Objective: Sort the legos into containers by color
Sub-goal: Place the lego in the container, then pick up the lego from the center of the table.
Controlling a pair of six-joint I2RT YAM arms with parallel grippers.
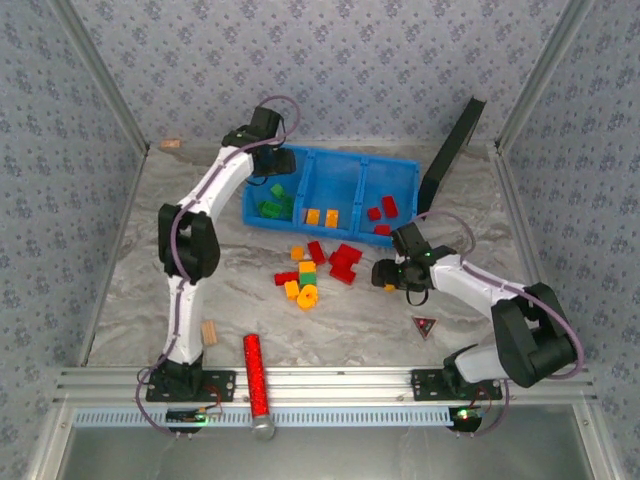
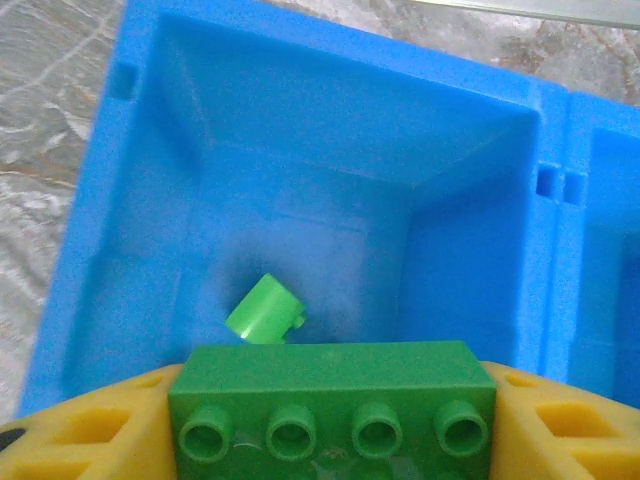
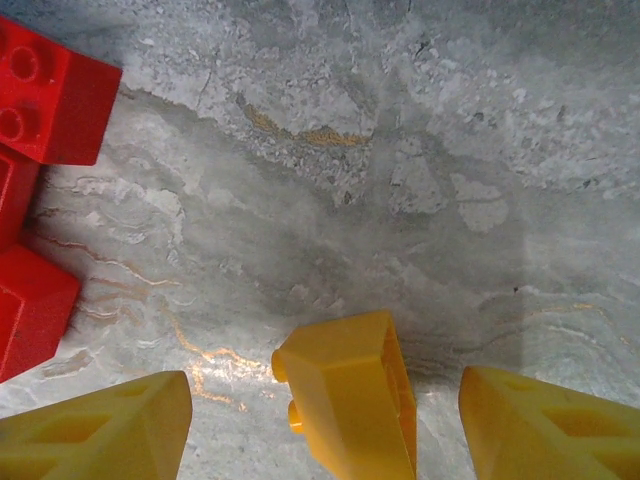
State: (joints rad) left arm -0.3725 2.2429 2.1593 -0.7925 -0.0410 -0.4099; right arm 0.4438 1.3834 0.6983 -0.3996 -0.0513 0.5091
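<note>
My left gripper (image 2: pixel 330 425) is shut on a green four-stud lego (image 2: pixel 330 395), held above the left compartment of the blue bin (image 2: pixel 300 130). A small round green lego (image 2: pixel 265 310) lies on that compartment's floor. From above, the left gripper (image 1: pixel 278 160) is at the bin's (image 1: pixel 330 162) back left. The bin's containers hold green (image 1: pixel 272 200), orange (image 1: pixel 322 216) and red (image 1: pixel 382 212) legos. My right gripper (image 3: pixel 325 390) stands open low over the table. An orange lego (image 3: pixel 350 400) lies tilted between its fingers, with a gap on each side. Red legos (image 3: pixel 50 100) lie to its left.
A loose pile of red, orange and green legos (image 1: pixel 315 268) lies mid-table, left of the right gripper (image 1: pixel 392 275). A red glittery cylinder (image 1: pixel 256 372) and a tan wooden block (image 1: pixel 209 332) sit near the front. A black panel (image 1: pixel 452 150) leans at the back right. A small dark triangle (image 1: pixel 426 326) lies front right.
</note>
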